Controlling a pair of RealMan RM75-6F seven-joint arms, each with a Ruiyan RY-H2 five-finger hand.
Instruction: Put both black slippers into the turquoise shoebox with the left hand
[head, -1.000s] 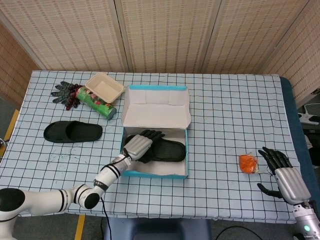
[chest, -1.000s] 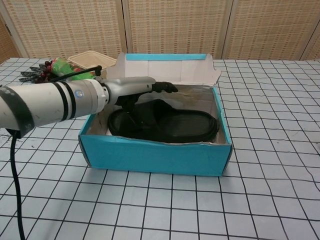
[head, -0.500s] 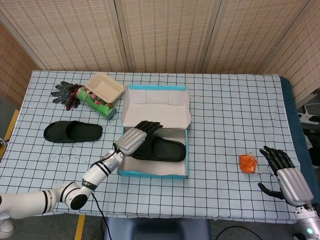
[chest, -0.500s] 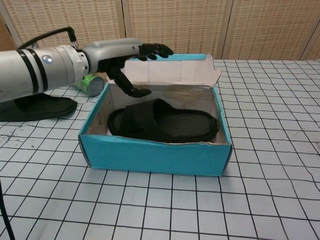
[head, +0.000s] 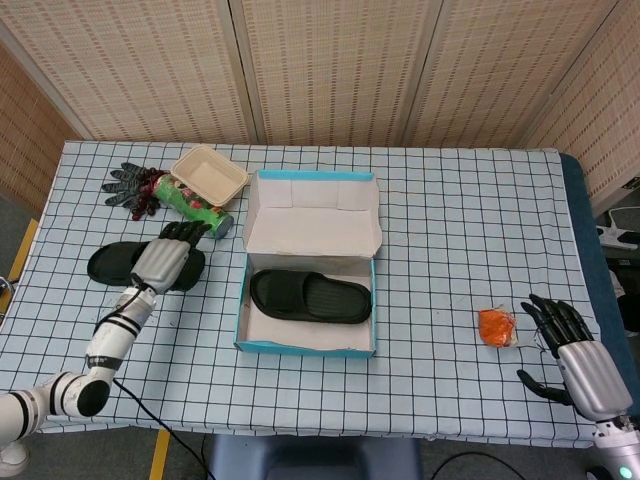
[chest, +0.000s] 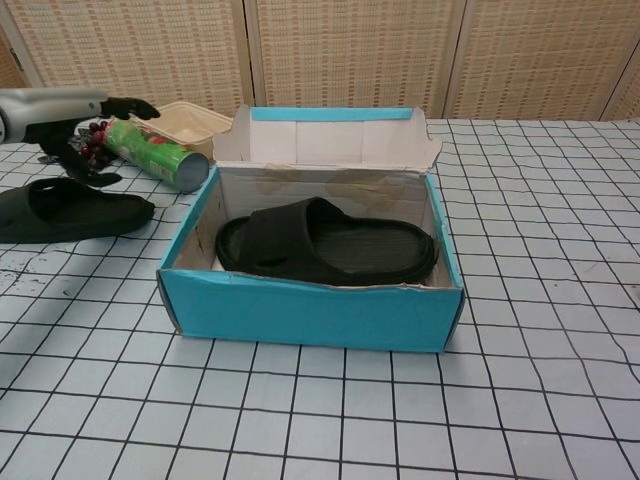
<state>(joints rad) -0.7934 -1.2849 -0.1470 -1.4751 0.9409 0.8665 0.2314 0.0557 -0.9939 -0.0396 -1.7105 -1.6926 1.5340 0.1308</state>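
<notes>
change: a second ago my left hand (head: 163, 262) was down in the shoebox (head: 306, 343) on the first slipper (head: 309, 296); it has since lifted out and swung away, and now hangs over the second slipper (head: 113, 264).
first slipper: lies flat on the box floor, well off to the right of my left hand, nothing touching it. i take it as placed.
second slipper: on the table, right under my left hand, middle hidden beneath it in the head view.
left hand: fingers apart, holding nothing; chest view shows it just above the slipper, not yet touching as far as i can tell.
right hand (head: 578, 355): fingers spread, idle, orange thing (head: 495, 326) just beside it.
beyond my left hand: green can (head: 193, 205), tray (head: 209, 173).
meaning: half done; next is a grip on the second slipper.
</notes>
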